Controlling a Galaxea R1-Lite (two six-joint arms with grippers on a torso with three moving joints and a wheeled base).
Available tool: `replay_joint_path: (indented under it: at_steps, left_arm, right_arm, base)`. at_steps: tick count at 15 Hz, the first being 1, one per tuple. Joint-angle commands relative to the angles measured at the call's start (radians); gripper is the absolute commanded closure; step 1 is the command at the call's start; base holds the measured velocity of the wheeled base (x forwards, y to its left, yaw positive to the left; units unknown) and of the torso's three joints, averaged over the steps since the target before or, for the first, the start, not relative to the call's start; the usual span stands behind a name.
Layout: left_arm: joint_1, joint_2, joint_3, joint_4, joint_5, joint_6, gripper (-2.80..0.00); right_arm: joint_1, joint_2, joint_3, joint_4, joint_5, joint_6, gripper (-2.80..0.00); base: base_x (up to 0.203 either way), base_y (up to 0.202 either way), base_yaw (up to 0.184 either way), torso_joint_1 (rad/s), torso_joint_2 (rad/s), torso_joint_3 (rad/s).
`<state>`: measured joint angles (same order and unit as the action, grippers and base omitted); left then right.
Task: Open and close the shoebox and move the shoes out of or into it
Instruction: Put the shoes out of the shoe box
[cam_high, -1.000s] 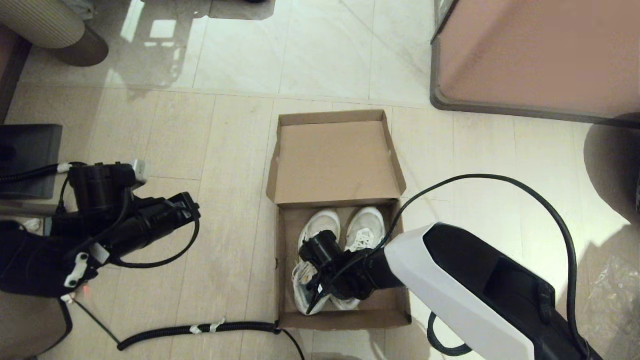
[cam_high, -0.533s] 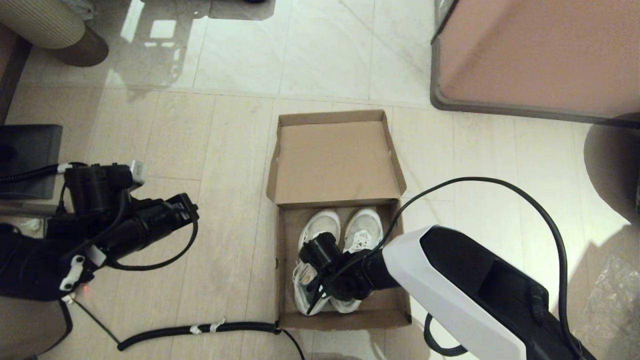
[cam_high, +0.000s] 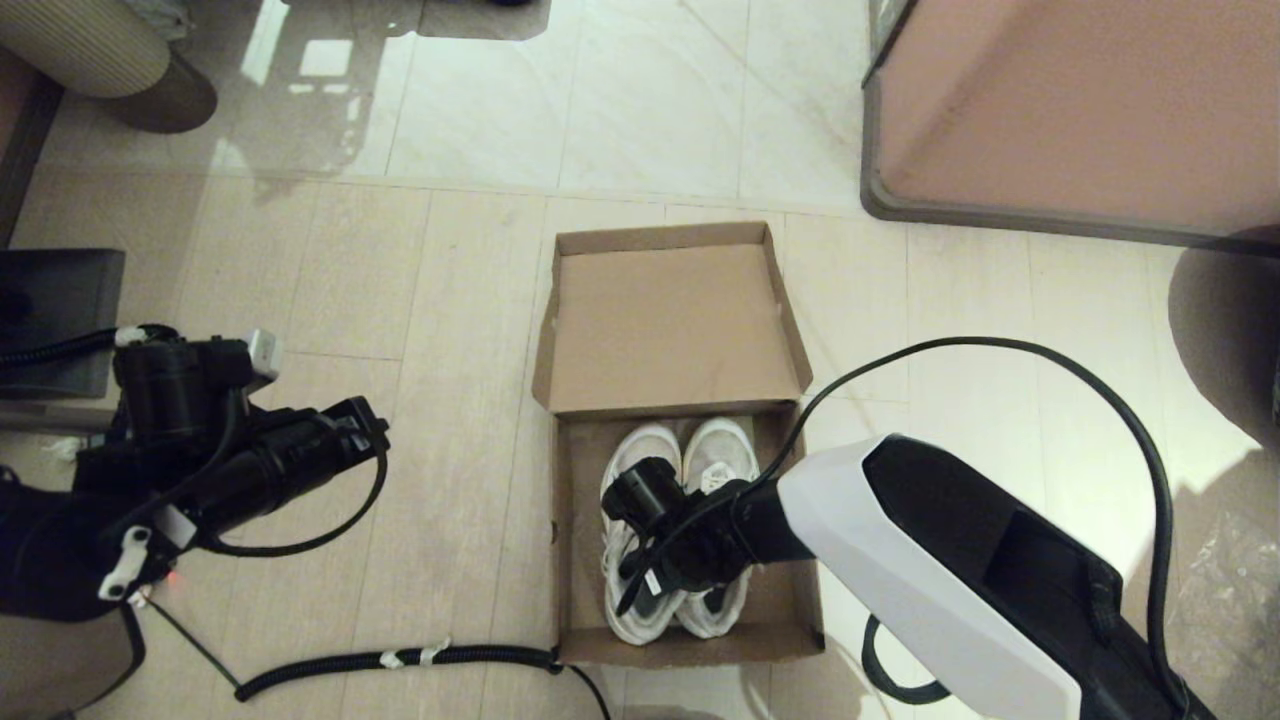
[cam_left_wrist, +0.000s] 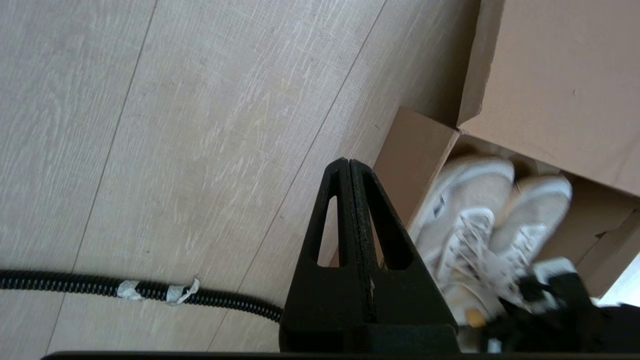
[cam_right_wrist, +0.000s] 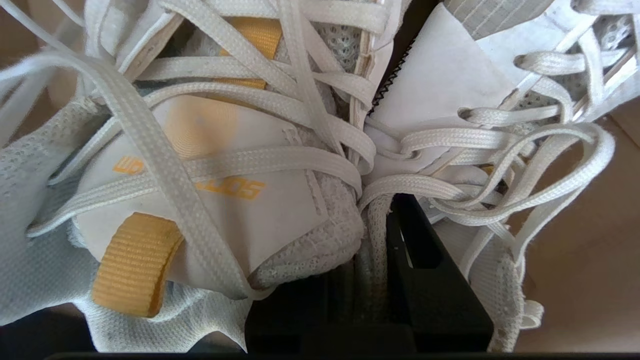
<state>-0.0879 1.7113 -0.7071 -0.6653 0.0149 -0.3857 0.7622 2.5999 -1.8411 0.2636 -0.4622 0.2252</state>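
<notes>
The shoebox (cam_high: 680, 450) was found lying open on the floor (cam_high: 450, 330), its hinged lid (cam_high: 672, 325) folded back flat on the side away from the robot. The sneakers (cam_high: 672, 540) were set side by side inside the tray, toes toward the lid and heels toward the near wall, so that their long axis ran straight away from the robot.

The right pincer (cam_high: 668, 585) was lowered into the tray directly over the pair, at the heel end. In the right wrist view its fingers (cam_right_wrist: 425, 280) were seen closed narrowly on the adjoining inner collars of the two shoes, fabric and a strand of white lace (cam_right_wrist: 310, 100) being pinched between them. Both shoes thus appeared to be held by a single grip at their meeting edges.

The left pincer (cam_left_wrist: 350, 210) was held above the bare floor well to the left of the box, its fingers pressed together on nothing. It was plainly the farther of the two.

The coming move was judged to be a lift or a settling along the vertical, since the grip sat at one end of the long axis and the toes would be expected to droop. Little room was left at the near wall behind the heels and at the left wall; more bare cardboard was seen to the right of the pair. A black corrugated cable (cam_high: 400, 660) lay on the floor just before the box's near left corner, and a large pinkish-brown block (cam_high: 1080, 110) stood well beyond to the right.
</notes>
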Motion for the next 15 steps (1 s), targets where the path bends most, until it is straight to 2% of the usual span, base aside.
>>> replay_joint_path:
  at_steps: [1, 5, 8, 10, 15]
  left_arm:
    - [0.002, -0.01, 0.011, -0.005, 0.0, -0.004, 0.0]
    - [0.004, -0.032, 0.023, -0.005, 0.002, -0.005, 0.0]
    - [0.029, -0.057, 0.058, -0.005, 0.002, -0.006, 0.0]
    - [0.033, -0.077, 0.081, -0.005, 0.003, -0.028, 0.0]
    - [0.033, -0.173, 0.152, 0.001, 0.005, -0.043, 0.0]
  right_arm:
    - [0.006, -0.076, -0.001, 0.085, 0.018, 0.037, 0.0]
    - [0.007, -0.183, 0.007, 0.193, 0.101, 0.061, 0.0]
    - [0.018, -0.307, 0.016, 0.365, 0.182, 0.064, 0.0]
    - [0.025, -0.381, 0.02, 0.432, 0.2, 0.071, 0.0]
    - [0.088, -0.583, 0.071, 0.473, 0.25, 0.145, 0.0]
  base:
    - [0.0, 0.0, 0.0, 0.0, 0.0, 0.0]
    - [0.0, 0.0, 0.0, 0.0, 0.0, 0.0]
    - [0.0, 0.0, 0.0, 0.0, 0.0, 0.0]
    - [0.0, 0.0, 0.0, 0.0, 0.0, 0.0]
    - [0.0, 0.0, 0.0, 0.0, 0.0, 0.0]
